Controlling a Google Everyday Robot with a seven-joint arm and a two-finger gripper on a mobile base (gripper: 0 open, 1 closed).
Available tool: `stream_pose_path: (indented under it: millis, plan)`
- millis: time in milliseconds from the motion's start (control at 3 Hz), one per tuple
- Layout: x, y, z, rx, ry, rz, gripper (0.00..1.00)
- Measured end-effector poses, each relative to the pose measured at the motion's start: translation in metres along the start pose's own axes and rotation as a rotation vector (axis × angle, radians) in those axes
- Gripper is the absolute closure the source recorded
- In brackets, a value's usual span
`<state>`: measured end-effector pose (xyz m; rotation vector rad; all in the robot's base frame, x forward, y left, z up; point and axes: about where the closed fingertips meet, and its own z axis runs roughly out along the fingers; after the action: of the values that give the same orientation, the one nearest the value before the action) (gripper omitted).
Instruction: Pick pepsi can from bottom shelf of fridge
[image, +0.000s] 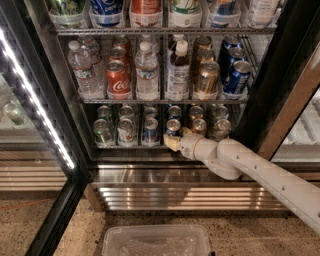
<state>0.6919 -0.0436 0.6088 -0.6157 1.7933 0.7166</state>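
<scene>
The fridge (280, 75) stands open, with its lit door edge at the left. The bottom shelf (125, 146) holds lanes of small cans. Two blue pepsi cans stand at the front of its middle lanes, one (151, 131) left of my gripper and one (173, 126) right above it. Green-silver cans (103, 133) stand to the left, copper-brown ones (198, 125) to the right. My gripper (173, 142) is at the shelf's front edge, right below and in front of the second blue can. The white arm (250, 167) reaches in from the lower right.
The shelf above holds water bottles (80, 70), a red Coca-Cola can (118, 78), a white-capped bottle (179, 70) of dark drink, gold cans (207, 77) and taller blue cans (236, 76). A steel base grille (175, 195) runs below. A clear plastic bin (155, 241) sits on the floor.
</scene>
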Motion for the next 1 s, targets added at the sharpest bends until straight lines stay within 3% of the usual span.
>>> stream_pose_path:
  millis: [333,667,1000]
  plan:
    - [-0.0001,-0.0004,0.0000,0.000,0.000,0.000,1.00]
    - [-0.0001,-0.0003,0.0000,0.000,0.000,0.000,1.00]
    - [-0.0081,0.0044,0.0019,-0.034,-0.023,0.005,1.00]
